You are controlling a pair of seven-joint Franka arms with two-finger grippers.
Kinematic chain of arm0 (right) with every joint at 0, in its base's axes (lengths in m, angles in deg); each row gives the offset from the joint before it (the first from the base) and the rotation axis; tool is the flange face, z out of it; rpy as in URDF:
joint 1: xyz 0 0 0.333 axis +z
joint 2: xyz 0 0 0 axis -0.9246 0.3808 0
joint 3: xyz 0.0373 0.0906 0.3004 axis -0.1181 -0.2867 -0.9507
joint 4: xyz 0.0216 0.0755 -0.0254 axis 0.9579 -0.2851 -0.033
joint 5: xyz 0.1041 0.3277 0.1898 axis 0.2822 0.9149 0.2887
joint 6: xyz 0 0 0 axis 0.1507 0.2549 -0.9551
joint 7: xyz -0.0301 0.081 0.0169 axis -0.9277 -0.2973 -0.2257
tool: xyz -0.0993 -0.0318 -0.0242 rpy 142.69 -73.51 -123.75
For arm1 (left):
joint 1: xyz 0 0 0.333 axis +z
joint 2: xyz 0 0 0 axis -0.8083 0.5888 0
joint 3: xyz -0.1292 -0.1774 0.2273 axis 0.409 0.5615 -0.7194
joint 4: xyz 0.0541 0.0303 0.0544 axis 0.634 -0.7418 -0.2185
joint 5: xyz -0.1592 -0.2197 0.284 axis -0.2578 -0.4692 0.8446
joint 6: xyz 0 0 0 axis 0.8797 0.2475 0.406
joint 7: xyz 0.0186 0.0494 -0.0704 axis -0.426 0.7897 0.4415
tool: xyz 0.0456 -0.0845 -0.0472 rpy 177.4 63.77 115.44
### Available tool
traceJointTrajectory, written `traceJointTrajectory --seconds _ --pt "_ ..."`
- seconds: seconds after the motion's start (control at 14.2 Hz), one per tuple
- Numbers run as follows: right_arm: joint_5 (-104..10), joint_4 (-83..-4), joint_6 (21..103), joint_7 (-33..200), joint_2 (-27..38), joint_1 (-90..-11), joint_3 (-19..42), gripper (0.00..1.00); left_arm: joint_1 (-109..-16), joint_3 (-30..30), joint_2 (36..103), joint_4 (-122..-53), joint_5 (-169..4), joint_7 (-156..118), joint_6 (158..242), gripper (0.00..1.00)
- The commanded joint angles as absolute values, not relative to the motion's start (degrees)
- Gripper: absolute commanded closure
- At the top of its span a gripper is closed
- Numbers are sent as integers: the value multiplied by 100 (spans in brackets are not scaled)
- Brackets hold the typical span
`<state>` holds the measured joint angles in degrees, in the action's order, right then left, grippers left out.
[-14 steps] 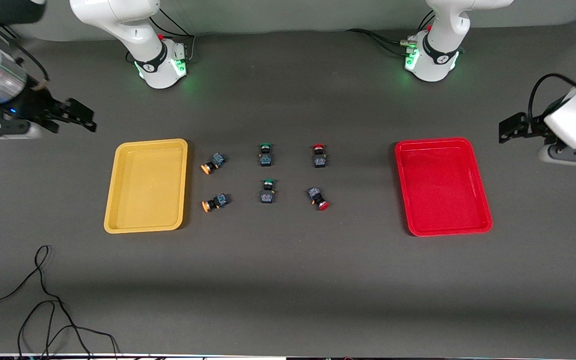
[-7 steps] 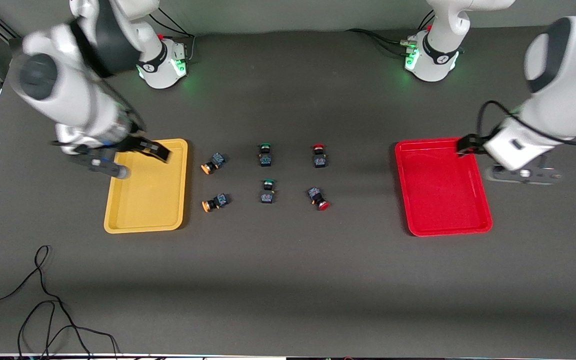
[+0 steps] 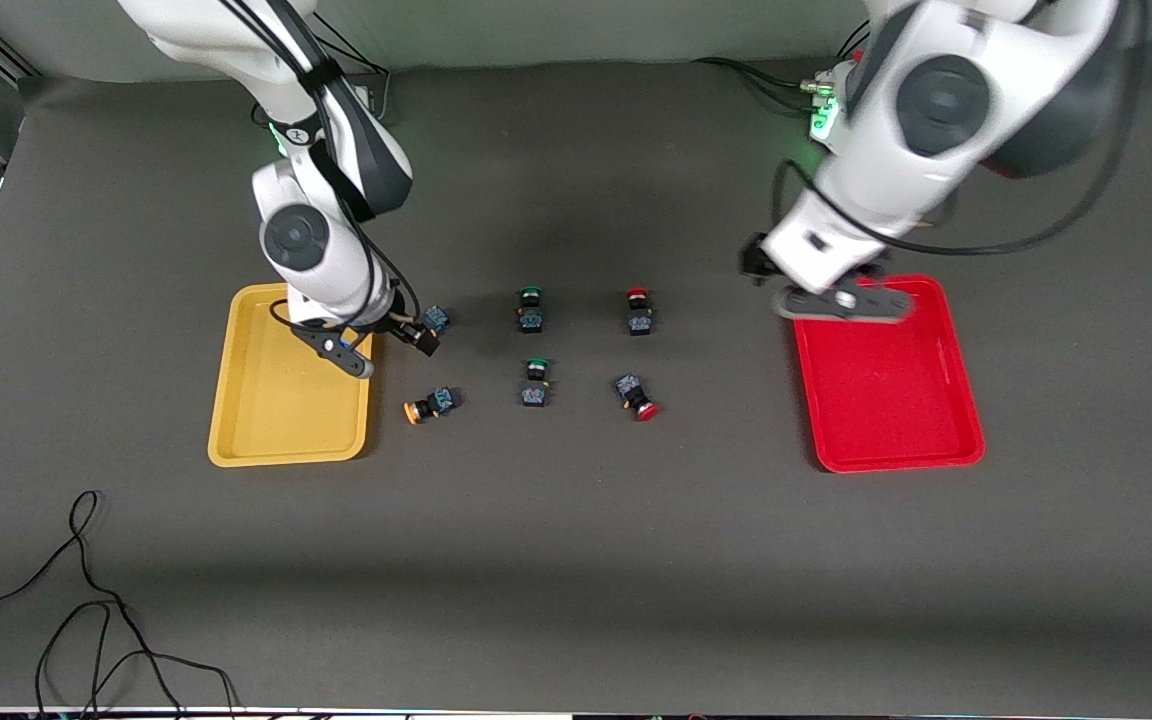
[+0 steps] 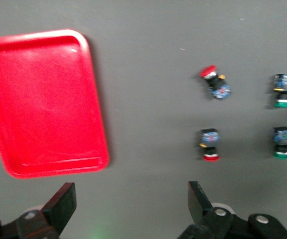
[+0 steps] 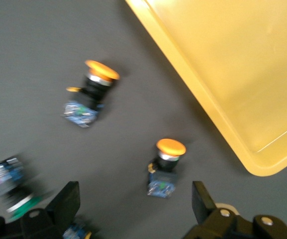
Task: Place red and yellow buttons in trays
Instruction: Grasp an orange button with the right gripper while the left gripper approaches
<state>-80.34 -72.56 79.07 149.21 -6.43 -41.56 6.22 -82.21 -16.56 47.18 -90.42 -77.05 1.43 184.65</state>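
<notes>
Two yellow-capped buttons lie beside the yellow tray [image 3: 291, 375]: one [image 3: 430, 405] in plain sight, the other [image 3: 435, 319] farther from the camera and half hidden under my right gripper [image 3: 417, 335]. That gripper is open and empty well above it. The right wrist view shows both yellow buttons [image 5: 92, 93] [image 5: 165, 168], the tray [image 5: 233, 59] and the open gripper [image 5: 136, 209]. Two red-capped buttons [image 3: 638, 311] [image 3: 636, 395] lie toward the red tray [image 3: 886, 375]. My left gripper [image 3: 758, 266] is open and empty over the table by that tray's far corner. The left wrist view shows the tray [image 4: 39, 99], both red buttons [image 4: 215, 82] [image 4: 209, 144] and the open gripper [image 4: 131, 204].
Two green-capped buttons [image 3: 531, 309] [image 3: 535, 383] lie between the yellow and red pairs; they also show in the left wrist view [image 4: 285, 89] [image 4: 282, 142]. A black cable [image 3: 86, 600] lies on the table near the camera at the right arm's end.
Both arms have swung in from the table's ends. The right gripper crossed the yellow tray to the farther yellow button. The left gripper passed over the red tray to its inner far corner.
</notes>
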Motion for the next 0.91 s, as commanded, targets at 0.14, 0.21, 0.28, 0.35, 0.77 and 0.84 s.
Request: traceJointTrajectory --seconds 0.14,0.21,0.28,0.35,0.77,0.84 --pt "-7749 -7658 8478 15289 -224 -3967 655 0 -9057 -1719 4961 -9047 -7728 1110 18919 0" --pt "-7740 -7746 8557 15289 -224 -3967 655 0 -9180 -1719 5119 -9056 -7728 1181 19068 0" --pt "-7688 -7817 8723 15289 -146 -3967 655 0 -9268 -1719 5277 -9056 -7728 1199 19192 0" --pt "-7513 -7826 8925 15289 -6 -3941 646 0 -9365 -1719 5453 -9073 -7728 1199 19332 0" --pt "-7336 -7905 9172 15289 224 -3826 646 15 -9603 -1711 6464 -9546 -7728 1287 20780 0" --pt "-7335 -7923 9190 15289 233 -3817 646 28 -9647 -1711 6570 -9713 -7720 1287 21071 0"
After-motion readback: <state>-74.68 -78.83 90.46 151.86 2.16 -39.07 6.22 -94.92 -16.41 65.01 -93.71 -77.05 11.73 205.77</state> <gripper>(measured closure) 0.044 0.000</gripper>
